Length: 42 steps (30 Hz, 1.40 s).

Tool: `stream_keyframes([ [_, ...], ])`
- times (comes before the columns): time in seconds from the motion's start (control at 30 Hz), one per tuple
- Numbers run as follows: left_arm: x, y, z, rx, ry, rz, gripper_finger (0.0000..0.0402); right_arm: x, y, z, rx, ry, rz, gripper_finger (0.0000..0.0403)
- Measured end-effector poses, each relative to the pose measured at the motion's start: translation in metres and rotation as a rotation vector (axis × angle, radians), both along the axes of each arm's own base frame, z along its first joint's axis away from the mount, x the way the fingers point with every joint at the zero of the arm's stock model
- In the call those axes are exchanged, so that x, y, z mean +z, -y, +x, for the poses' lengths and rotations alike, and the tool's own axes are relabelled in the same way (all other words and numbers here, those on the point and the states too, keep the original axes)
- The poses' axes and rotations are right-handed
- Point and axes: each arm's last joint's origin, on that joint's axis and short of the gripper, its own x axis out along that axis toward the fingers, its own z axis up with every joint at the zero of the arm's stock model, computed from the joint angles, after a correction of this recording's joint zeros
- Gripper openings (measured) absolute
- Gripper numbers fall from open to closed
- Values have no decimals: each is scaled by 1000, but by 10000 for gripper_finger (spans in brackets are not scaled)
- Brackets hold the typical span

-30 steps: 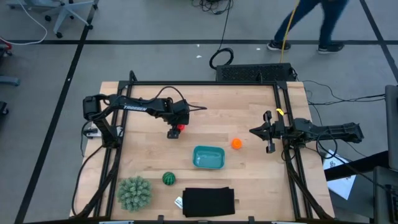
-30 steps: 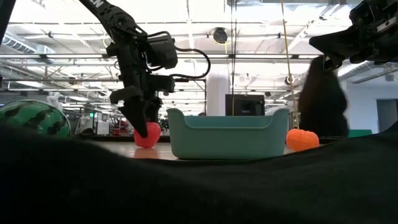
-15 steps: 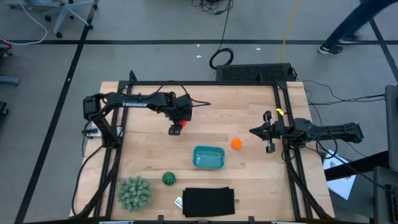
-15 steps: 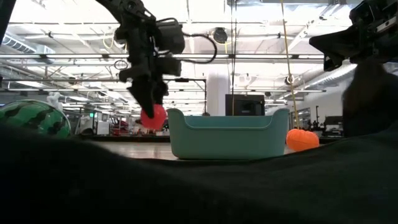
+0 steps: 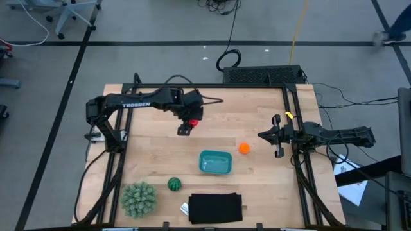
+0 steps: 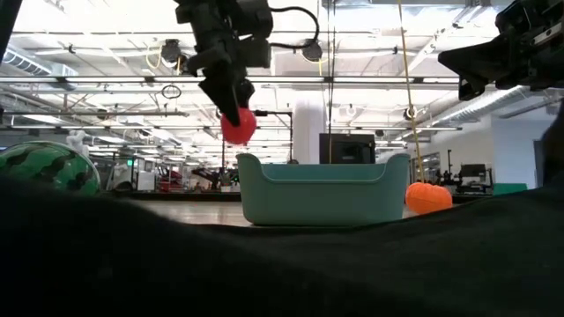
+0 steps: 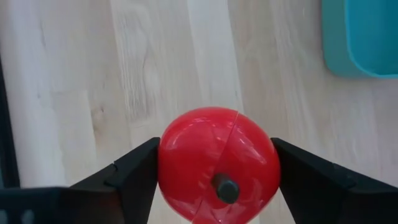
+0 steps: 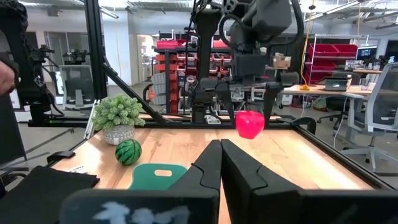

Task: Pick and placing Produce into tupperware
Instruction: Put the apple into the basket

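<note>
The red fruit [image 7: 217, 163], a roundish ball with a small dark stem stub, hangs above the wooden table with my left gripper [image 5: 187, 126] shut on it. It is to the far left of the teal tupperware [image 5: 215, 162]. In the low view the fruit [image 6: 238, 126] is higher than the tupperware's rim [image 6: 322, 163]. An orange ball [image 5: 244, 148] sits on the table right of the tupperware. A dark green striped ball [image 5: 174, 184] sits near-left of it. My right gripper [image 5: 262, 136] waits shut at the table's right side. My left gripper pinches the red fruit between its two fingers, one finger [image 7: 134, 177] on the fruit's one side [image 7: 166, 163] and the other [image 7: 311, 180] on the opposite side. The fingers come steeply from above. The fruit is lifted clear of the table.
A large pale green spiky ball [image 5: 139, 198] stands at the near left corner. A flat black rectangle [image 5: 215, 208] lies at the near edge below the tupperware. A black metal frame [image 5: 212, 86] borders the table. Bare wood lies between the fruit and the tupperware.
My left gripper has risen with the red fruit, lifting it from the table surface to above the height of the tupperware's rim, and has drifted slightly toward the tupperware's side in the low view. A person has walked away across the floor beyond the table.
</note>
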Motion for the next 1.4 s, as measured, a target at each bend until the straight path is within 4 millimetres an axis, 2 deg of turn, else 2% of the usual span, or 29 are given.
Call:
stream_keyframes([
  [0.2, 4, 1, 0, -1, -2, -2, 290, 0, 0, 0, 0, 0, 1, 0],
  [0.43, 4, 8, 2, -17, 0, -4, 281, 0, 0, 0, 0, 0, 1, 0],
  [0.73, 5, 37, 10, -52, 15, 58, 279, 0, 0, 0, 0, 0, -4, 0],
  [0.93, 9, 55, 17, -44, 70, 35, 279, 0, 0, 0, -1, -1, -5, 0],
  [1.07, 20, 61, 21, -25, 109, 10, 278, 0, 0, 0, -1, -1, -5, 0],
  [1.4, 64, 87, 30, -75, 254, -54, 278, 0, 0, 0, -1, -1, -5, 0],
])
